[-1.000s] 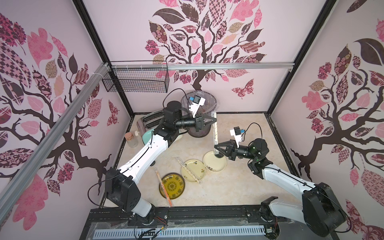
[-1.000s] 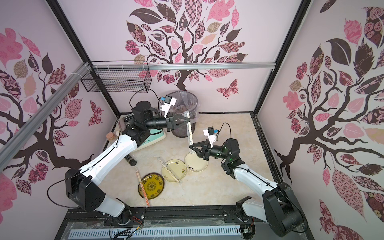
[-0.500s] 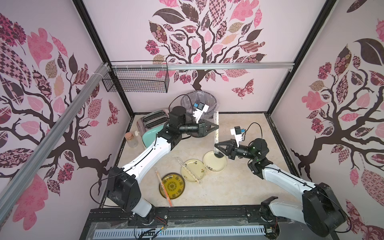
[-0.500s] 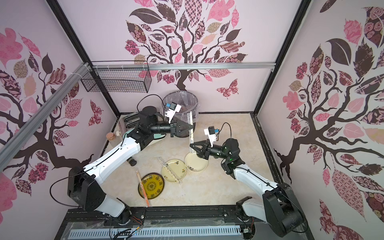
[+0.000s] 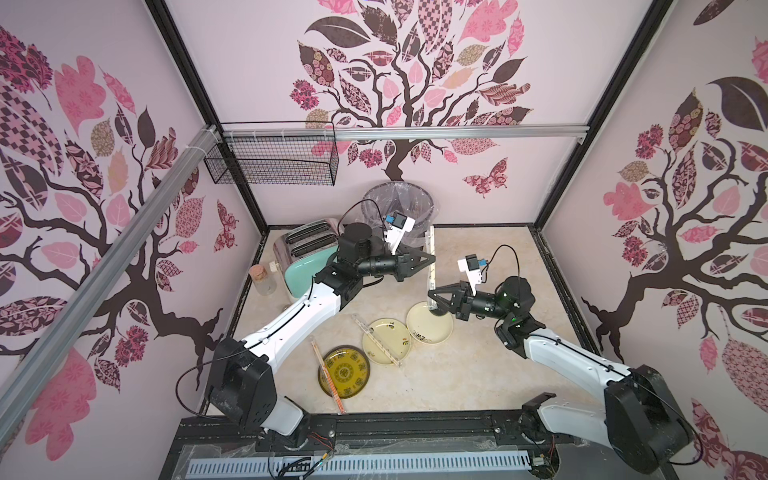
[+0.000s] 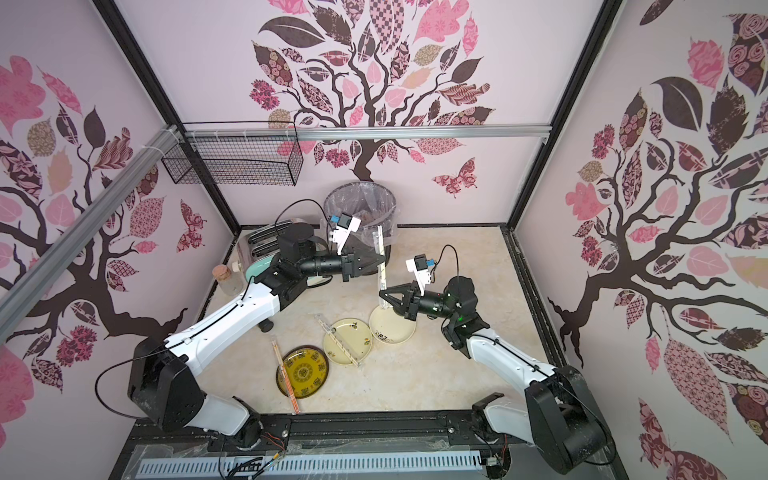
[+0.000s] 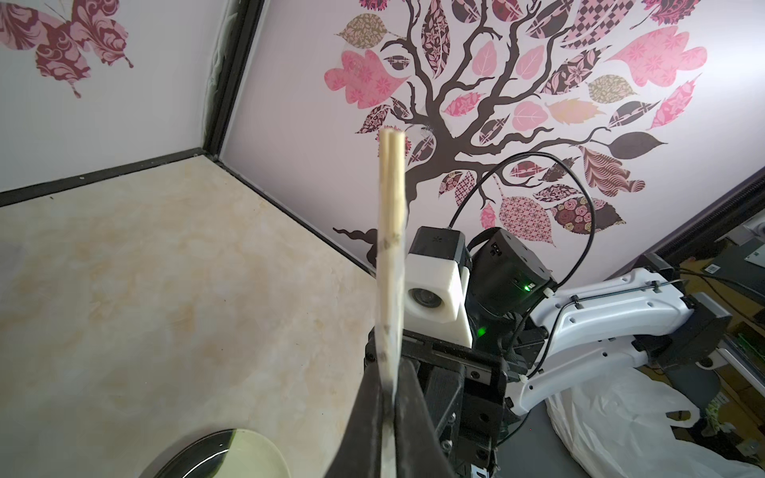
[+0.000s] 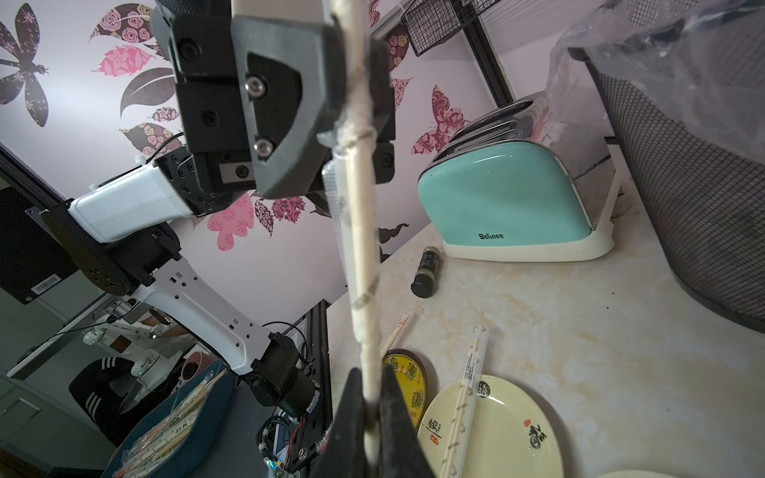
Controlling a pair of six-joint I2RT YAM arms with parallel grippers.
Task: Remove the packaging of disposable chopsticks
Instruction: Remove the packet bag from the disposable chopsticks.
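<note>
The left gripper (image 5: 434, 259) was clamped on a long clear-whitish plastic sleeve (image 7: 389, 298) around a pair of thin pale wooden chopsticks (image 7: 392, 178), held roughly upright in the air. The right gripper (image 5: 433, 300), at its 6 o'clock in a top view, pinched the sleeved lower end tightly, above the 12 o'clock rim of a round cream plate (image 5: 440, 330).

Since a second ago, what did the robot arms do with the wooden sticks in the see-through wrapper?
The left gripper slid down along the upright pale wooden chopsticks in their clear plastic sleeve and stayed shut on them. The right gripper kept its grip on their lower end. The clear-wrapped pair and the orange-wrapped pair stayed put.
</note>
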